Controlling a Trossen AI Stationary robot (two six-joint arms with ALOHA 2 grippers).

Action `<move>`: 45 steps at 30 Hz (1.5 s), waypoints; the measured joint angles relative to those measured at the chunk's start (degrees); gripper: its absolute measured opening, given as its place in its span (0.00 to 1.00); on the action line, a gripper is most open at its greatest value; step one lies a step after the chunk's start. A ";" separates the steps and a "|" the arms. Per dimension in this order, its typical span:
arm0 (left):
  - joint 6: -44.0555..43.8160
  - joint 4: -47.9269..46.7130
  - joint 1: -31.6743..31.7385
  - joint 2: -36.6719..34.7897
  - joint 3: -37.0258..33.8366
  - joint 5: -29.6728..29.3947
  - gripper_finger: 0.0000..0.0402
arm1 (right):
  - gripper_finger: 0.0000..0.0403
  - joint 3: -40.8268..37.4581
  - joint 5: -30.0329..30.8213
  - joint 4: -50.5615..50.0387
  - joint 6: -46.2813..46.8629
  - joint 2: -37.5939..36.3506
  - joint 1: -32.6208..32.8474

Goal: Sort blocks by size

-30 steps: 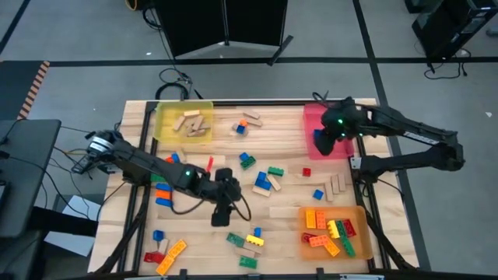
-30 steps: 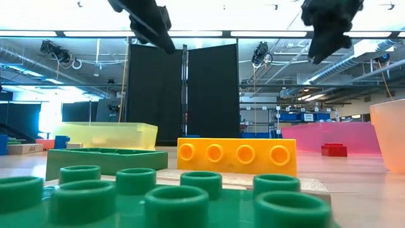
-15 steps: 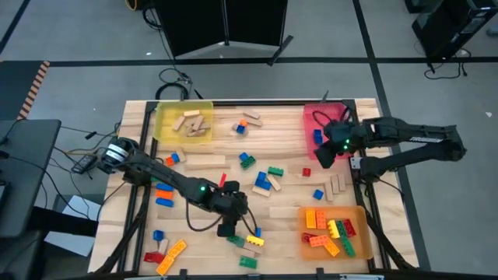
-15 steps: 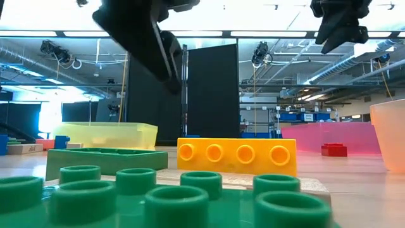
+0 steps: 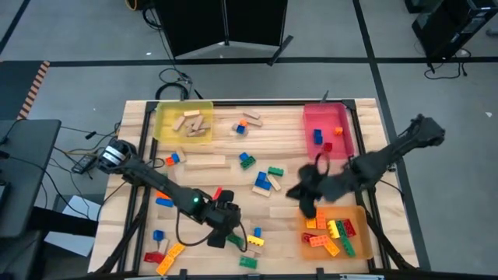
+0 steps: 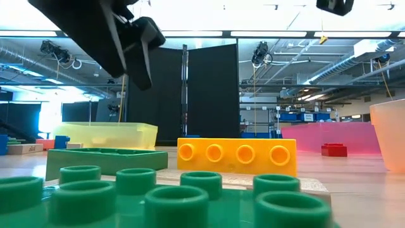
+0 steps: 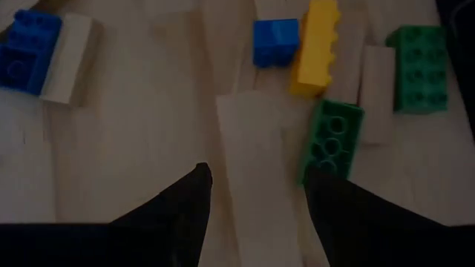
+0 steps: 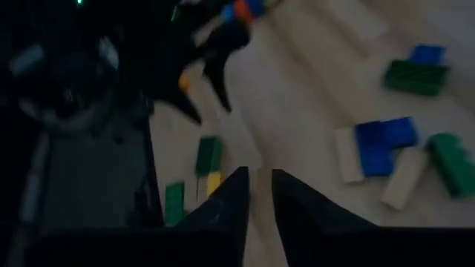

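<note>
Right gripper [image 5: 305, 194] just dropped a blue block in the pink tray [image 5: 340, 117] at the far right corner, clenched empty, swinging back mid-table. Left gripper [image 7: 256, 194] hangs open over bare table near the front edge

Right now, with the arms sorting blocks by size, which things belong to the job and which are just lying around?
Job: loose blocks; yellow tray, pink tray, orange tray; left gripper over bare table; right gripper.

Lying about: black panel, floor cables.
</note>
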 joint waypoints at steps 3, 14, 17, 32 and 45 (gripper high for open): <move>-0.95 0.18 -1.24 0.00 0.00 -1.83 0.55 | 0.12 3.61 0.03 -0.26 -4.10 7.30 3.04; -6.93 0.21 -3.73 -0.02 0.00 -5.13 0.55 | 0.08 14.20 -0.45 1.31 -16.54 27.59 5.05; -7.97 0.22 -4.02 -0.02 0.00 -5.12 0.55 | 0.18 15.84 -3.89 3.44 -18.43 31.19 4.35; -9.04 0.55 -4.18 -0.04 0.00 -5.06 0.55 | 0.65 20.80 -13.93 13.47 -30.59 44.43 0.96; -10.88 0.51 -4.18 -0.04 -0.02 -4.90 0.55 | 0.63 20.92 -18.39 14.87 -30.37 50.43 0.03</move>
